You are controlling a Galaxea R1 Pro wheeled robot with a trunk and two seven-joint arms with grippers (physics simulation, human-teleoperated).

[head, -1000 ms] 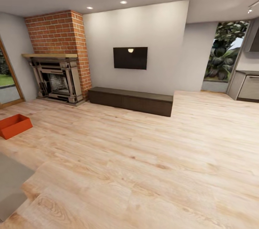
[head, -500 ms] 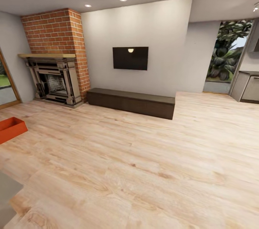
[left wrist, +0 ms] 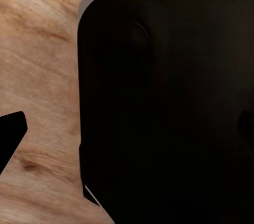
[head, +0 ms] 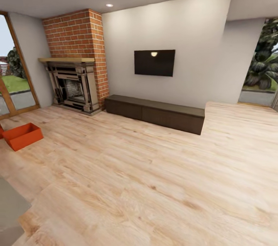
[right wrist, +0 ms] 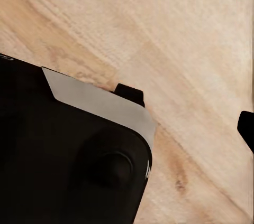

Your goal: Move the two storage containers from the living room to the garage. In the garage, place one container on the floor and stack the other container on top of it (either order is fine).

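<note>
Living room, head view: I saw one storage container [head: 23, 135] on the wood-plank floor [head: 146, 176] at far left, near the brick fireplace [head: 73, 87] and glass door [head: 15, 79]. I could not tell either gripper's finger spread.

Orange-red open-topped storage container [head: 23, 135] upright on the living room's light wood-plank floor [head: 154, 176].
</note>
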